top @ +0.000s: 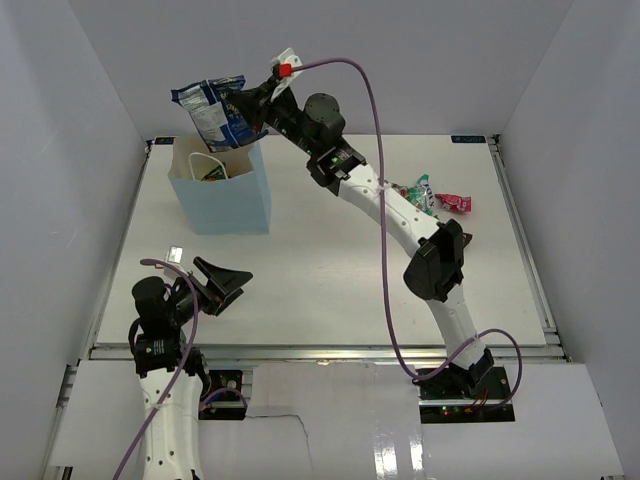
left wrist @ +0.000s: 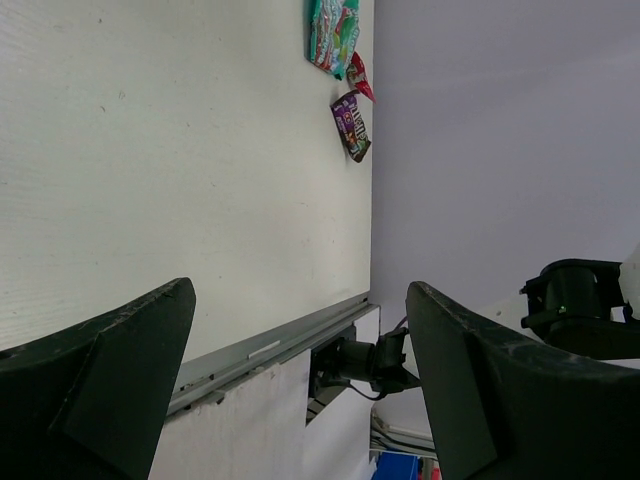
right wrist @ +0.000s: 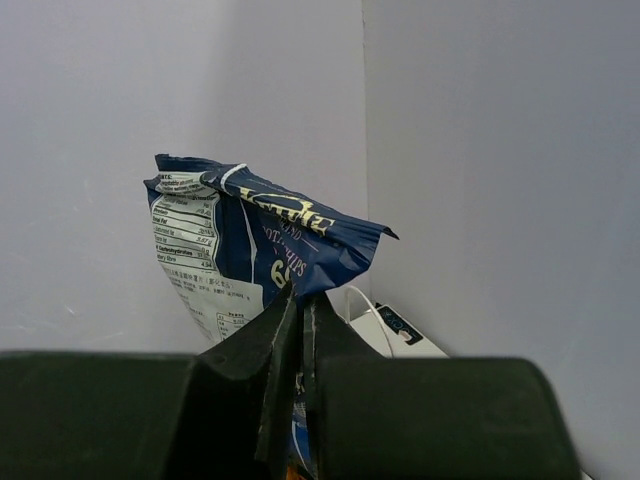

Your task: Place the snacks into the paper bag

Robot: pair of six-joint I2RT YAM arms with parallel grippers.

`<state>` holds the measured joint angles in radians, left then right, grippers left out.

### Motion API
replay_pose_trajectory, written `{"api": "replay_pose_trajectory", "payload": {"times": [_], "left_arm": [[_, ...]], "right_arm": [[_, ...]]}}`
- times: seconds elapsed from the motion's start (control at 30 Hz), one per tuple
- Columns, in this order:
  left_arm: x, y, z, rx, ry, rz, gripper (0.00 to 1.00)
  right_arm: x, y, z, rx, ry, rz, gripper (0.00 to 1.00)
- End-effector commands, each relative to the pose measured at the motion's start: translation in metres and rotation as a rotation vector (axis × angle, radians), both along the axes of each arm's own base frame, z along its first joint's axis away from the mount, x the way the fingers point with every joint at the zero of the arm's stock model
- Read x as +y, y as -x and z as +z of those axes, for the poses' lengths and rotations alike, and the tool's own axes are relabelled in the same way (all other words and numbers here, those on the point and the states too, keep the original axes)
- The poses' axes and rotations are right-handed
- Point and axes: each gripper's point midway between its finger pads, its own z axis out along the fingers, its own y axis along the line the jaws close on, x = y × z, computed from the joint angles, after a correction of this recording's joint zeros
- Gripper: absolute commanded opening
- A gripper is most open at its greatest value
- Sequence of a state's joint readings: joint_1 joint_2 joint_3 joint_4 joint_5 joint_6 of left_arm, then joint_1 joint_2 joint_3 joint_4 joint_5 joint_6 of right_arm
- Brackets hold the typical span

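Observation:
My right gripper (top: 250, 108) is shut on the blue-white bag (top: 212, 108) and holds it in the air just above the open top of the light blue paper bag (top: 228, 196). The pinched bag shows left of centre in the right wrist view (right wrist: 240, 260), where the gripper (right wrist: 300, 300) clamps its edge. A green packet (top: 212, 173) shows inside the paper bag. The teal-red candy bag (top: 418, 193) lies on the table at the back right and also shows in the left wrist view (left wrist: 333, 33). The dark purple pack (left wrist: 351, 124) lies beside it. My left gripper (top: 232, 283) is open and empty at the near left.
White walls close in the table on three sides. The right arm (top: 400, 220) stretches diagonally over the middle of the table. A metal rail (top: 320, 350) runs along the near edge.

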<state>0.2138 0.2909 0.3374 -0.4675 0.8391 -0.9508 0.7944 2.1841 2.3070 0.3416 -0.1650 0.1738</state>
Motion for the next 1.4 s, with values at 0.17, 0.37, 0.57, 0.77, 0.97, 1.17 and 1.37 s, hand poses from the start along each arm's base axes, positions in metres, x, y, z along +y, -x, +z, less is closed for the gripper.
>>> {"api": "replay_pose_trajectory", "payload": {"times": [0.17,0.37,0.57,0.77,0.97,1.17,1.37], "left_arm": [[-0.001,0.002,-0.001,-0.011,-0.005,-0.015,0.96],[-0.001,0.003,-0.003,-0.008,-0.005,-0.016,0.96],[-0.001,0.004,-0.001,-0.009,-0.009,-0.012,0.96],[-0.001,0.005,0.001,-0.012,-0.011,-0.011,0.96],[-0.001,0.005,0.004,-0.027,-0.015,-0.006,0.96],[-0.001,0.006,0.01,-0.044,-0.019,-0.006,0.96],[-0.001,0.008,0.012,-0.057,-0.024,-0.008,0.96]], "right_arm": [[0.004,0.013,0.041,-0.122,-0.171,-0.089,0.08],[0.024,0.015,0.025,-0.123,-0.205,-0.129,0.08],[0.039,0.012,0.001,-0.089,-0.202,-0.142,0.08],[0.042,0.005,-0.02,-0.069,-0.172,-0.143,0.25],[0.029,0.003,-0.007,-0.08,-0.162,-0.125,0.53],[0.004,0.012,0.02,-0.11,-0.139,-0.088,0.64],[-0.033,0.033,0.024,-0.181,-0.013,0.073,0.77]]}}
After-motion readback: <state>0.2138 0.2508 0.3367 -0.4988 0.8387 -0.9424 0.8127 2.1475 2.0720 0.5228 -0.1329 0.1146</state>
